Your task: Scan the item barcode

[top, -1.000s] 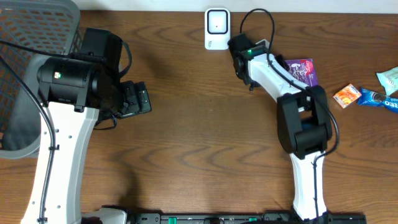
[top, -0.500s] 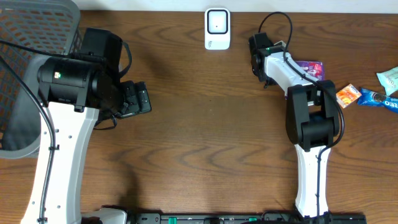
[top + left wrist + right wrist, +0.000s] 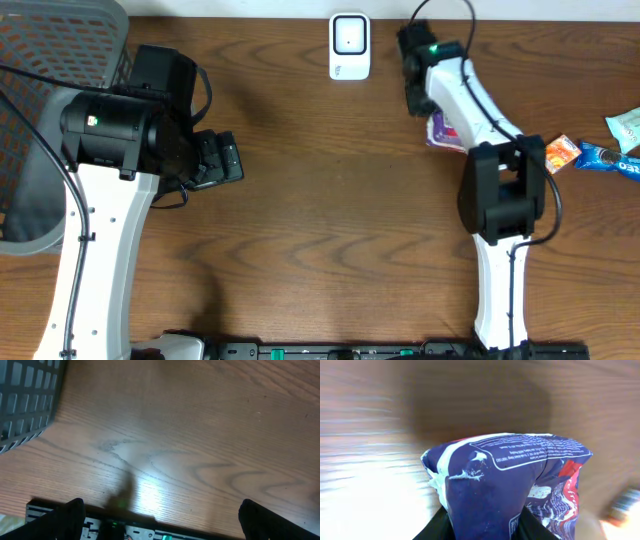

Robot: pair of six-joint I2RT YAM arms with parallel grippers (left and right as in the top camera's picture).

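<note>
Scanner back centre; pouch right of it (basket far left).

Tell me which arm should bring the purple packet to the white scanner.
Right. Its jaws pinch the purple packet, close beside the white scanner. The left gripper stands open over bare table by the basket, far from both.

Overhead looks straight down on the whole table. Left wrist camera hangs high, facing bare wood and the basket corner, far left, which overhead shares. Right wrist camera sits tight against the purple packet, which overhead also catches.
</note>
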